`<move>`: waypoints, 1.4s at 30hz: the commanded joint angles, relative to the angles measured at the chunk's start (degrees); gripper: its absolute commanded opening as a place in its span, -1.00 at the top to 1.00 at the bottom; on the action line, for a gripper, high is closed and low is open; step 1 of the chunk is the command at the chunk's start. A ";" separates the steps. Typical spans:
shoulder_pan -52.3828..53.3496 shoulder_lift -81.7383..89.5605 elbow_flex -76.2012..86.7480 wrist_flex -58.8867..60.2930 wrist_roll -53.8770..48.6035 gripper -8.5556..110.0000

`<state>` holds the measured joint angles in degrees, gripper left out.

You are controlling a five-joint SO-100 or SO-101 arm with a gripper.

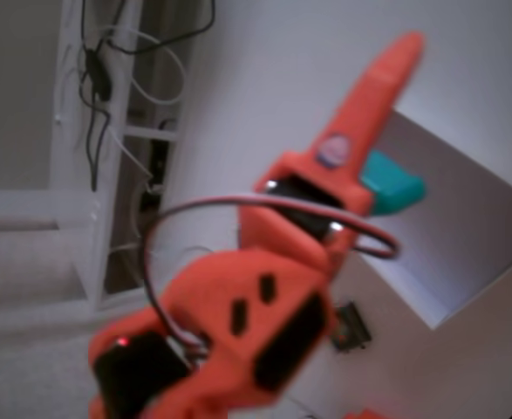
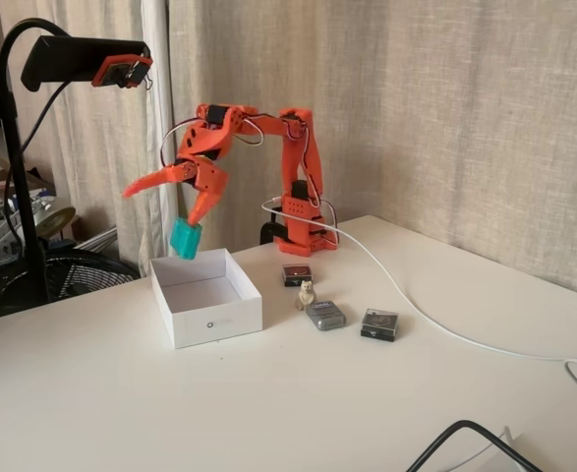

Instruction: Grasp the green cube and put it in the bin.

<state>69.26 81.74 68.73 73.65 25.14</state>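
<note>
Cube (image 2: 185,238) hangs just under my wide-spread pincer (image 2: 161,200), seemingly touching only one finger, perhaps already loose. It sits over the box's (image 2: 214,324) far left corner.

Soft daylight, 1 view blurred

White table (image 2: 268,393) – bin (image 2: 214,320), blocks (image 2: 378,324)

One fixed view is blurred, the tool (image 1: 386,113) covering part of the green cube (image 1: 397,185)
</note>
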 commanded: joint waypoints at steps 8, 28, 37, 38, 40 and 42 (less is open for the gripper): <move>-3.25 2.90 4.57 0.26 1.41 -0.48; -2.81 4.75 16.88 -5.01 -3.08 -0.48; 0.88 -0.62 12.39 -11.78 0.53 -0.48; -0.35 -0.26 11.51 -8.61 1.41 -0.48; -0.09 -2.02 14.68 -15.29 1.49 -0.48; -1.76 -1.76 13.10 -8.09 2.90 -0.48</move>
<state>68.47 79.28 83.76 63.28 26.81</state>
